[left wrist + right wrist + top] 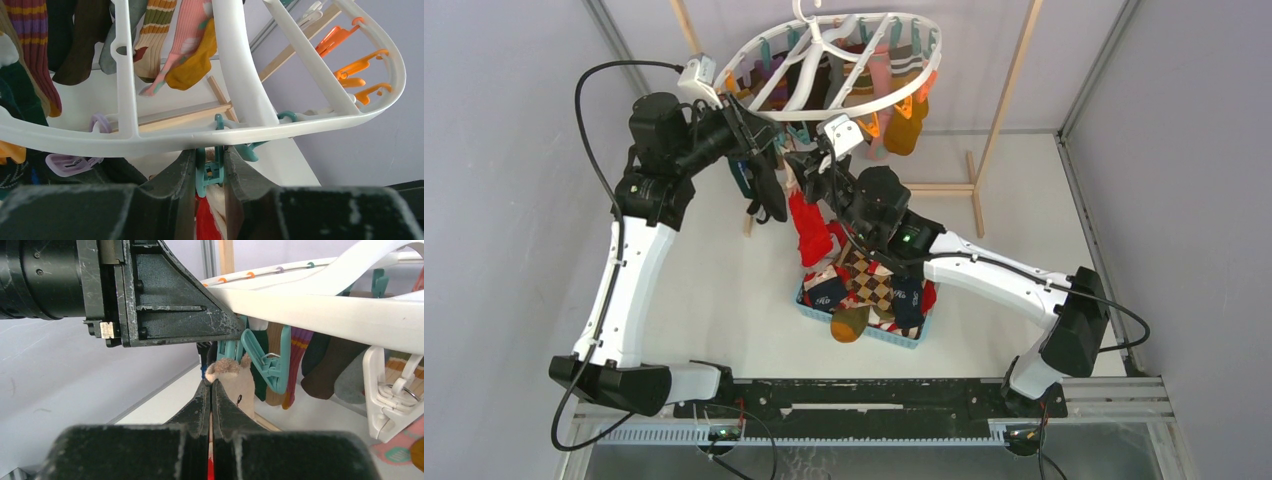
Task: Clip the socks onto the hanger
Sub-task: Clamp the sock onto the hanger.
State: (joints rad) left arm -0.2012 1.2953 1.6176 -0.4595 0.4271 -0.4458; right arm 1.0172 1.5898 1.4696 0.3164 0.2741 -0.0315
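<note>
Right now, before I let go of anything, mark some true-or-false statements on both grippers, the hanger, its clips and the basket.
1. The left gripper is closed on a teal clip. True.
2. The right gripper is open and empty. False: it is shut on a red sock.
3. The hanger carries no socks. False: several socks hang from it.
4. A blue basket holds more socks. True.
5. Every orange clip holds a sock. False: the orange clips in the left wrist view hang empty.
</note>
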